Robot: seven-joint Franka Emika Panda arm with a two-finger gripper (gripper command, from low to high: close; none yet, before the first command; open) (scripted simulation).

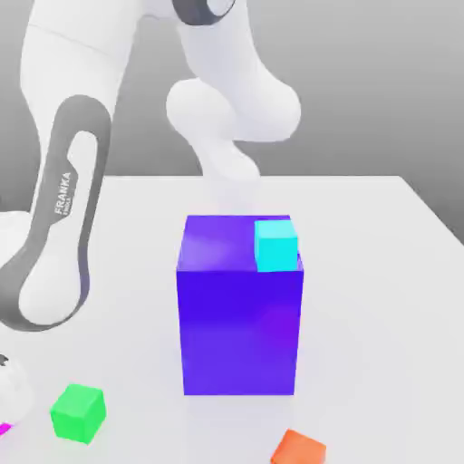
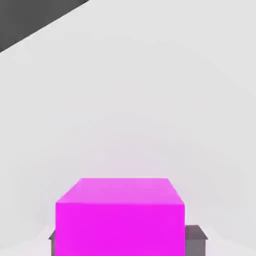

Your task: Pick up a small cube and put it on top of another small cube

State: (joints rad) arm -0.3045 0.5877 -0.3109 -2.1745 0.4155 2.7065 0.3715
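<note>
Fingers (image 2: pixel 195 241) closed on magenta cube (image 2: pixel 120 229), gripping both sides

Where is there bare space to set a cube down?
In the exterior view, the table looks bare right of the big blue block, and between that block and the green cube. It's crowded on the block's top, by the cyan cube, and around the green cube, near the hand.

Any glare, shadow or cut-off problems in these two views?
Exterior view: bright, even light; a pale sheen on the top of the big blue-purple box, the arm's white links nearly washed out, the orange cube cut by the frame edge. Hand view: the magenta block is flatly lit and cropped, with a faint pink tint on the pale surface beside it.
</note>
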